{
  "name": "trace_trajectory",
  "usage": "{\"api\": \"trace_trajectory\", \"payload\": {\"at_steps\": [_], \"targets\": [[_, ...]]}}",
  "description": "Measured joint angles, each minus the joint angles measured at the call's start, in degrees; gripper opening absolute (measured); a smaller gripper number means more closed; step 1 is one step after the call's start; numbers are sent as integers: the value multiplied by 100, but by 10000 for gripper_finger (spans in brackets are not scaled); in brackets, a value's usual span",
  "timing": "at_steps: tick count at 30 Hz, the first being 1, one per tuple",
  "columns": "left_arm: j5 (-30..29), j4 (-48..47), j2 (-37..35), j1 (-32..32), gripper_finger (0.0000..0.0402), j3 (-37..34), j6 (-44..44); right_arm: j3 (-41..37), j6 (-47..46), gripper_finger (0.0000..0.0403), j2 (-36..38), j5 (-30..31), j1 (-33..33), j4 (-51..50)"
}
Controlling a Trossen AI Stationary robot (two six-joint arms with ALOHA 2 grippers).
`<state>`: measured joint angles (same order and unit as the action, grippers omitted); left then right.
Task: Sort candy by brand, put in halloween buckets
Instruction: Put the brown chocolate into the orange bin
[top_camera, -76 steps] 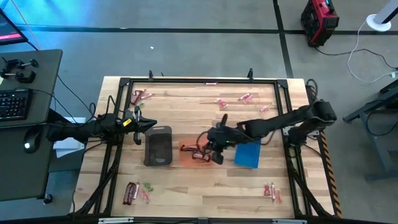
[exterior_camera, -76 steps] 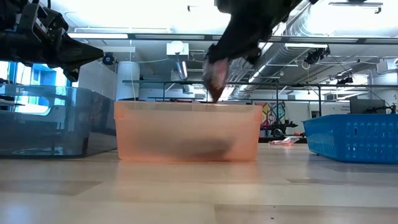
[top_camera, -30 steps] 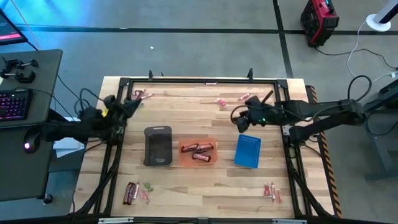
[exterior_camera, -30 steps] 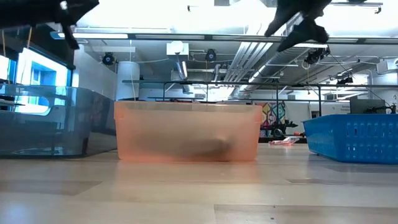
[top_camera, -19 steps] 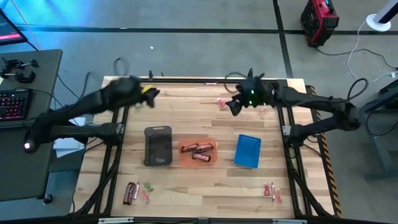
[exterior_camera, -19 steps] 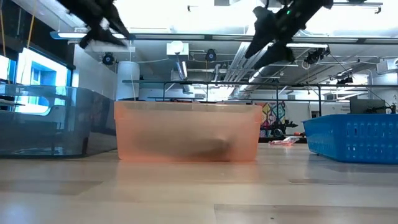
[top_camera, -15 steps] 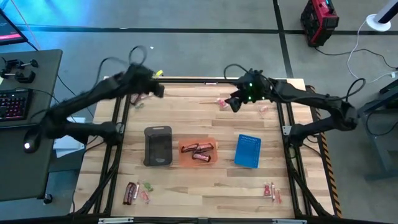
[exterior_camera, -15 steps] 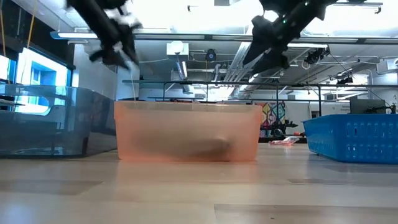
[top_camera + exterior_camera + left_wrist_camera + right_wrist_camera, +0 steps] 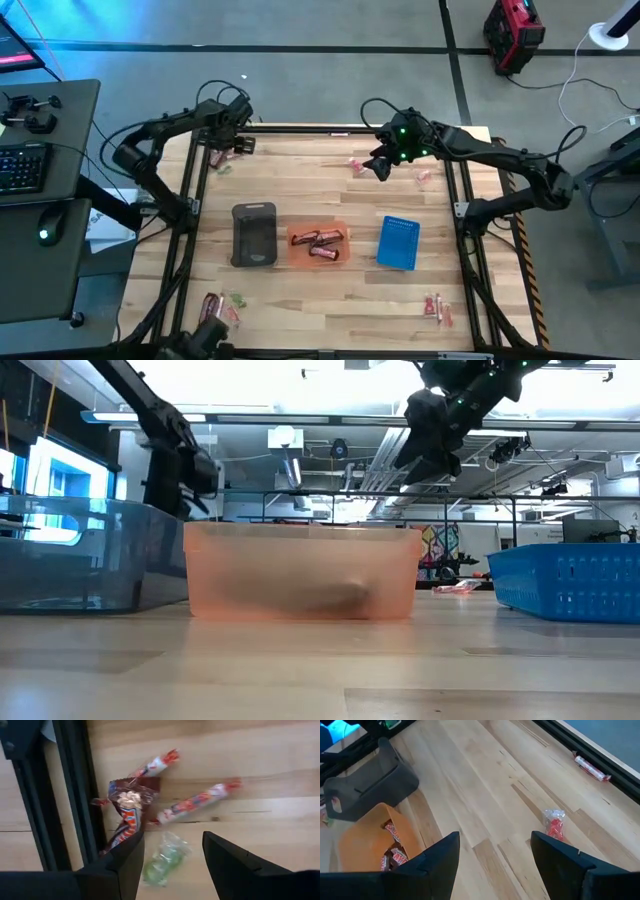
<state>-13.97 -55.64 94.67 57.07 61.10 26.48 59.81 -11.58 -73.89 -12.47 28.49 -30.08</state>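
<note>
Three buckets stand in a row mid-table: dark grey (image 9: 254, 235), orange (image 9: 320, 243) with reddish-brown bars inside, and blue (image 9: 399, 242). My left gripper (image 9: 236, 141) hovers open above a candy cluster at the far left corner: a reddish-brown bar (image 9: 127, 812), two pink-red rolls (image 9: 200, 800) and a green piece (image 9: 162, 860). The green piece lies between its fingers in the left wrist view, untouched. My right gripper (image 9: 380, 166) hangs open above the far middle of the table, near a small red candy (image 9: 553, 825).
More candy lies near the far right (image 9: 396, 157), at the near left (image 9: 215, 305) and at the near right (image 9: 435, 305). A black frame rail (image 9: 75, 795) runs right beside the far-left cluster. Bare wood lies between the buckets and the far edge.
My left gripper has swung from the table's left edge toward the far left corner and now hangs over the candy cluster there. My right gripper has moved well away from the orange bucket toward the far edge, staying above the table. The buckets have kept still, and the reddish-brown bar my right gripper held now lies in the orange one.
</note>
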Motion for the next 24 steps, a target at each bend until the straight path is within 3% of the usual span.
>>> {"api": "trace_trajectory", "payload": {"at_steps": [13, 24], "targets": [[-503, 260, 221, 65, 190, -11, 259, 0, -141, 238, 0, 70, -2, 130], [-662, -165, 392, -153, 175, -13, 865, 0, -89, 238, 0, 347, -2, 149]]}}
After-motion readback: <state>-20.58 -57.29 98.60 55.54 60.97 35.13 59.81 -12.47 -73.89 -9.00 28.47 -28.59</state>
